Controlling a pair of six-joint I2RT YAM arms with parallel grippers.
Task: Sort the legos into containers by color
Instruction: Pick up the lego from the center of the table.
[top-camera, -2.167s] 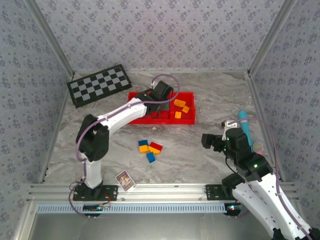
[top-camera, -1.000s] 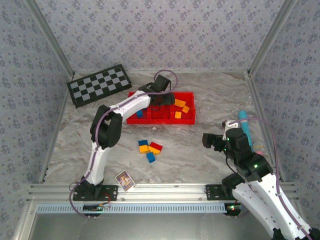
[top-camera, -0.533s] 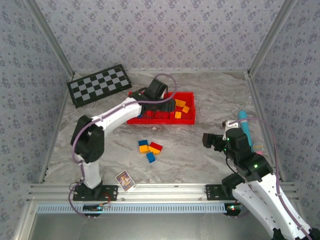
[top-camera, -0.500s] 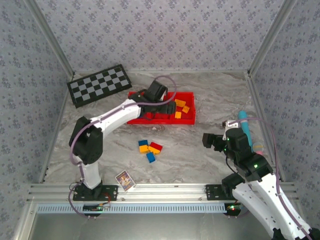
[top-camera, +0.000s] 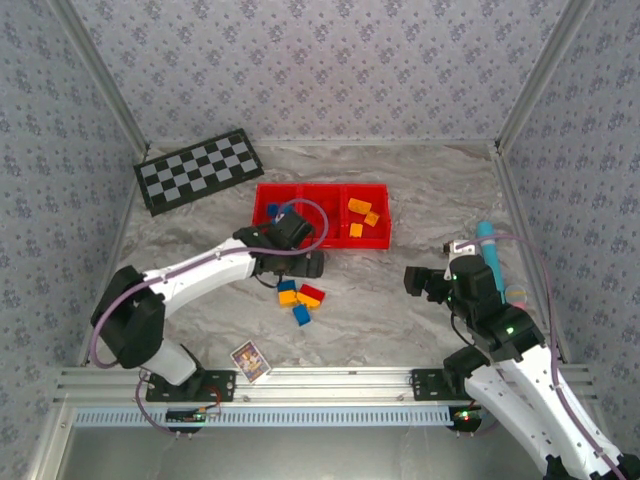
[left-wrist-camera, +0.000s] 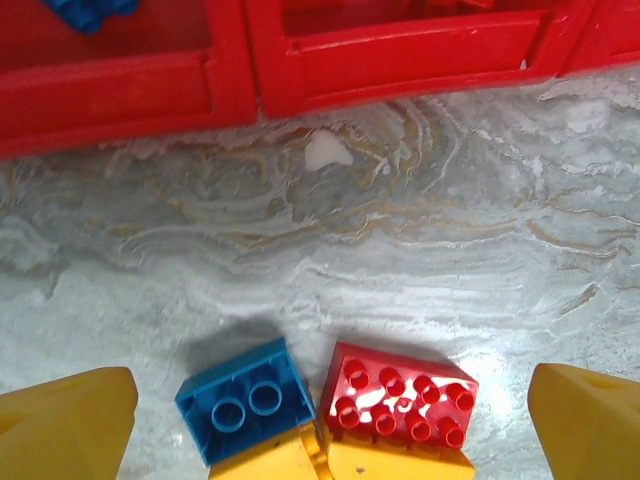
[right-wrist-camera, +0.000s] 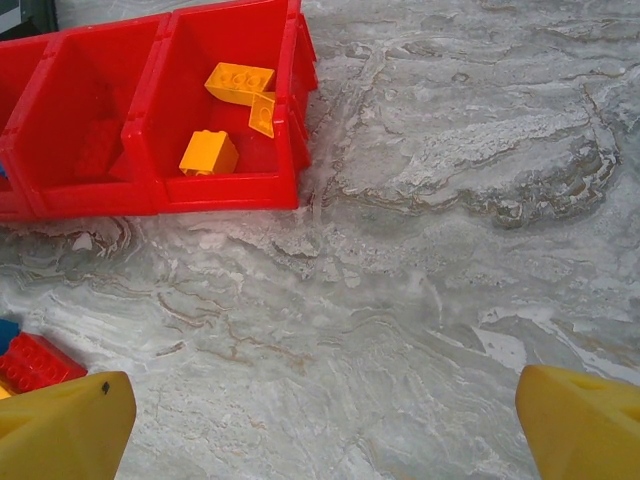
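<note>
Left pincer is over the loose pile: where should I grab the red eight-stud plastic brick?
Probably straight down onto the red eight-stud plastic brick, pinching its two short ends: the open left pincer straddles its length. The yellow plastic brick hugs its near long side.

Red three-compartment tray (top-camera: 355, 243), orange-yellow bricks (top-camera: 361, 212) in its right end; loose blue, red and yellow bricks (top-camera: 299, 298) near its front

Shiny plastic on a marbled table (left-wrist-camera: 480, 240)
The red tray (left-wrist-camera: 400, 60) and red brick (left-wrist-camera: 400, 395) are glossy moulded plastic; the table is smooth, grey-veined, faintly sheened.
</note>
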